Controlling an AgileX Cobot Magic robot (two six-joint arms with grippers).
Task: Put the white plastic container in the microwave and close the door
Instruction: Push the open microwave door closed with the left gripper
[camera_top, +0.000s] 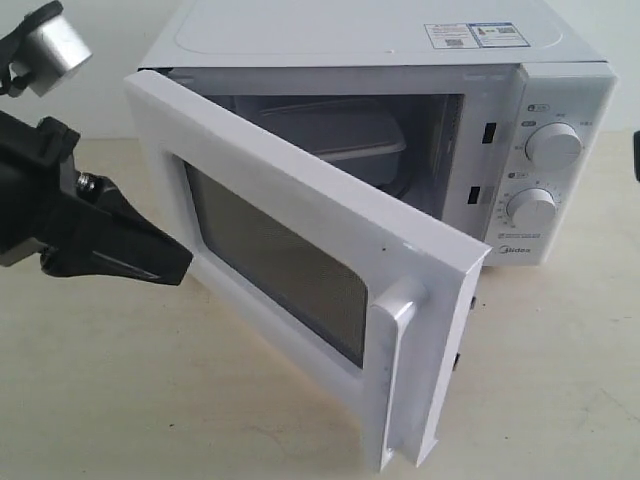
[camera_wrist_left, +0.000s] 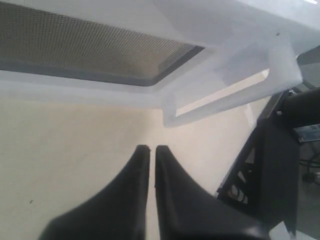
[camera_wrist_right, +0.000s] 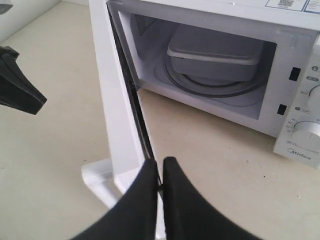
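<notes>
The white plastic container (camera_top: 345, 135) (camera_wrist_right: 215, 54) sits inside the microwave (camera_top: 400, 40) on the glass turntable (camera_wrist_right: 210, 87), lid on. The door (camera_top: 300, 250) stands about half open, its dark window (camera_top: 270, 260) and bar handle (camera_top: 395, 380) facing outward. My left gripper (camera_top: 183, 266) (camera_wrist_left: 149, 148) is shut and empty, its tip close to the door's outer face beside the window (camera_wrist_left: 90, 47); contact cannot be told. My right gripper (camera_wrist_right: 160, 161) is shut, held off to the right of the door, pointing toward its free edge. The exterior view does not show its fingers.
Two round dials (camera_top: 553, 145) and the Midea logo are on the microwave's right panel. The beige tabletop (camera_top: 150, 400) lies in front. A black arm part (camera_wrist_left: 280, 150) shows beside the door handle (camera_wrist_left: 225, 95) in the left wrist view. The left gripper (camera_wrist_right: 20, 90) appears in the right wrist view.
</notes>
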